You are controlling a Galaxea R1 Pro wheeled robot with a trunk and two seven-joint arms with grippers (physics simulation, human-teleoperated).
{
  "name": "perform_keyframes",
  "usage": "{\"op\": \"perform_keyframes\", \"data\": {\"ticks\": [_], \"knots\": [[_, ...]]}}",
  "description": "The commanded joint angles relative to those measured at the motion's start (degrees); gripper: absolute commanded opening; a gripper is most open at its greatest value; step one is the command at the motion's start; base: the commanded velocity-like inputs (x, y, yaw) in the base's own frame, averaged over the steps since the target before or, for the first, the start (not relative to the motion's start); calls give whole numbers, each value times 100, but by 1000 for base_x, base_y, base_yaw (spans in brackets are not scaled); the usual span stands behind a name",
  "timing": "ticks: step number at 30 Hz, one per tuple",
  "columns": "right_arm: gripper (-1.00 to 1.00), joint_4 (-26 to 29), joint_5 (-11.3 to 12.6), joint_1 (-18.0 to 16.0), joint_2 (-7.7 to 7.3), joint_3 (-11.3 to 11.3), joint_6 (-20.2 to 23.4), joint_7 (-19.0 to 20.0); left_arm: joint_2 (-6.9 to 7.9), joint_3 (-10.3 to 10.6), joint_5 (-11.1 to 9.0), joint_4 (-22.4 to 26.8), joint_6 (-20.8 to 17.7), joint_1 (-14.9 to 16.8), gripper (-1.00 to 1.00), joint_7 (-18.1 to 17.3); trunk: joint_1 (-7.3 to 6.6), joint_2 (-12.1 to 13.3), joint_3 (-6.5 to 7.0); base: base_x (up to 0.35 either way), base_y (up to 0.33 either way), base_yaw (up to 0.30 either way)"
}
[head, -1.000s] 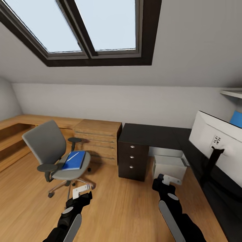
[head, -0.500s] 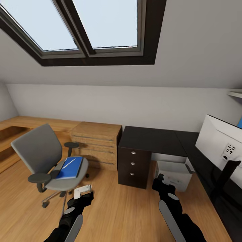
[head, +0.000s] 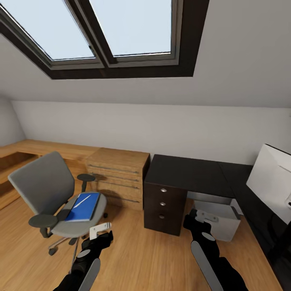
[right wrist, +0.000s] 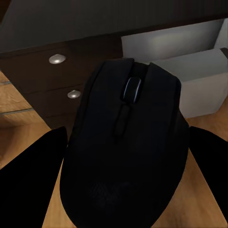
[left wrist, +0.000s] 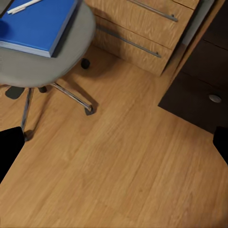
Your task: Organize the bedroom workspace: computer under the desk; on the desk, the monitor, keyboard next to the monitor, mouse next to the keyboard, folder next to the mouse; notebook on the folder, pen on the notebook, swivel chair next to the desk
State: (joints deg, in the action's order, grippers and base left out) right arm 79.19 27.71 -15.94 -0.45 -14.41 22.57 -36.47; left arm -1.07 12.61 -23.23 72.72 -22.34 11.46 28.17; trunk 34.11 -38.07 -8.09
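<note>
Right gripper [right wrist: 124, 152] clamped on the mouse [right wrist: 126, 142], forearm aimed at 12 o'clock toward the desk [head: 188, 173] (drawers ahead). Left gripper [head: 99, 233] fingers apart, empty, above floor.

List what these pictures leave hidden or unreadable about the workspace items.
- Monitor: cut by the head view's right edge; its screen side faces away.
- Folder: cropped by the left wrist picture's edge; the white item lying on it is too thin to identify.
- Computer: partly behind the right gripper and under the desk.
- Right fingers: the mouse covers their contact, so the grip itself is unseen.
</note>
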Motion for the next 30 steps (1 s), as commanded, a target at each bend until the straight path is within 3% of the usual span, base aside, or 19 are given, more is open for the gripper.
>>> {"op": "perform_keyframes", "data": {"ticks": [1, 21, 30], "knots": [[-100, 9, 42, -6, -6, -10, 13, -20, 2, 14, -50, 7, -14, 5, 100, 48, 2, -9, -10, 19, -10, 21], [-100, 166, 33, 38, -7, -9, 19, -19, 2, 110, -49, 5, 9, 5, 100, 48, 2, -9, -9, 291, -1, 2], [-100, 210, 25, 72, -7, -9, 11, -21, 2, 110, -42, 6, 11, 5, 100, 48, 2, -9, 53, 321, 0, 0]]}}
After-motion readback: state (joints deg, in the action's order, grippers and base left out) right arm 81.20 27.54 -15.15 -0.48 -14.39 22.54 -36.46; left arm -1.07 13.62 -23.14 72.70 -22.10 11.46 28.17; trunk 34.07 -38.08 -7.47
